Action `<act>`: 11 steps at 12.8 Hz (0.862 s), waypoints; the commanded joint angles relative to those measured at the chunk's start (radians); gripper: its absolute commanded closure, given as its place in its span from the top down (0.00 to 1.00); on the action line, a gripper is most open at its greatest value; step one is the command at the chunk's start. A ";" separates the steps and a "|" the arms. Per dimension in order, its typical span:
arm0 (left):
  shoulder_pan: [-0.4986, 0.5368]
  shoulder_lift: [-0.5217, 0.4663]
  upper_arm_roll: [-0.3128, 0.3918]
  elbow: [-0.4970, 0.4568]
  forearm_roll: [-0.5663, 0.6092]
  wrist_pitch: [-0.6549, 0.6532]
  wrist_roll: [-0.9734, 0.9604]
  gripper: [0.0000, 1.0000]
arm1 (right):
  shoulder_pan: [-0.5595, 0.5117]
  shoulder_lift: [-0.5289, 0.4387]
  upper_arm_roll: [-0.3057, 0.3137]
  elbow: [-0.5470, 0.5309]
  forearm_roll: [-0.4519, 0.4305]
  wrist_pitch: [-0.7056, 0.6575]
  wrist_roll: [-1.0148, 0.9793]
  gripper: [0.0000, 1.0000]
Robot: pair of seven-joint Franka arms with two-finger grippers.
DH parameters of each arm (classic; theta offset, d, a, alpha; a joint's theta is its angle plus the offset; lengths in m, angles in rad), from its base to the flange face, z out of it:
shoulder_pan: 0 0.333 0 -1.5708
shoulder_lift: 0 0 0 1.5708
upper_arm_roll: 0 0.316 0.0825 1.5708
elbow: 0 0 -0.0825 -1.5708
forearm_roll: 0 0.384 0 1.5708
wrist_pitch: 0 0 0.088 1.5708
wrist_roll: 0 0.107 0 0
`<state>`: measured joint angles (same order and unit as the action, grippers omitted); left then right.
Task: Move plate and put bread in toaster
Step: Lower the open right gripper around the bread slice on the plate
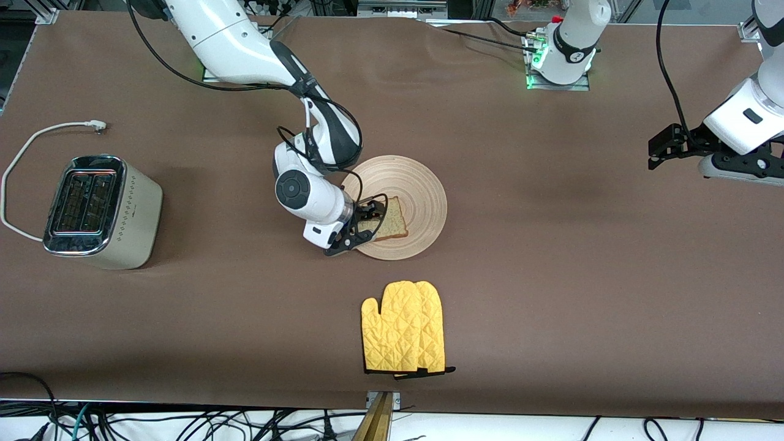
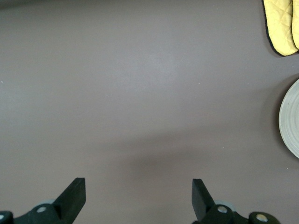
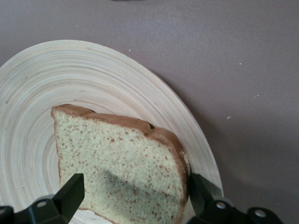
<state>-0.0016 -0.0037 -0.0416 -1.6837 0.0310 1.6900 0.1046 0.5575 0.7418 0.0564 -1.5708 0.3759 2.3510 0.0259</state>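
Observation:
The pale wooden plate [image 1: 419,184] lies mid-table with the speckled bread [image 1: 392,225] flat on it, on the side toward the right arm. My right gripper [image 1: 361,228] is low over the plate's edge, open, with one finger over the slice and the other just past its crust. In the right wrist view the bread [image 3: 121,158] fills the gap of the right gripper [image 3: 135,193] on the plate [image 3: 93,79]; one fingertip is over the crumb, the other by the crust. The cream toaster [image 1: 101,211] stands at the right arm's end, slots up. My left gripper [image 1: 656,153] waits open over bare table at the left arm's end, seen empty as the left gripper [image 2: 138,193].
A yellow oven mitt [image 1: 404,327] lies nearer the front camera than the plate. The toaster's white cord [image 1: 24,153] loops on the table beside it. The left wrist view catches the mitt [image 2: 282,25] and the plate's rim [image 2: 290,126] at its border.

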 commanded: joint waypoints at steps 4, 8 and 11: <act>0.006 -0.001 -0.003 0.010 -0.022 -0.012 -0.003 1.00 | -0.002 0.005 0.000 -0.005 0.015 -0.001 -0.018 0.99; 0.006 -0.001 -0.003 0.010 -0.023 -0.013 -0.002 1.00 | -0.005 0.011 0.000 -0.003 0.015 -0.001 -0.015 0.78; 0.006 -0.001 -0.003 0.010 -0.023 -0.013 -0.002 1.00 | -0.005 0.013 0.000 -0.003 0.015 0.001 -0.015 0.75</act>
<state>-0.0016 -0.0037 -0.0416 -1.6837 0.0310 1.6899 0.1046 0.5552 0.7436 0.0539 -1.5734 0.3759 2.3509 0.0259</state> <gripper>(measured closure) 0.000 0.247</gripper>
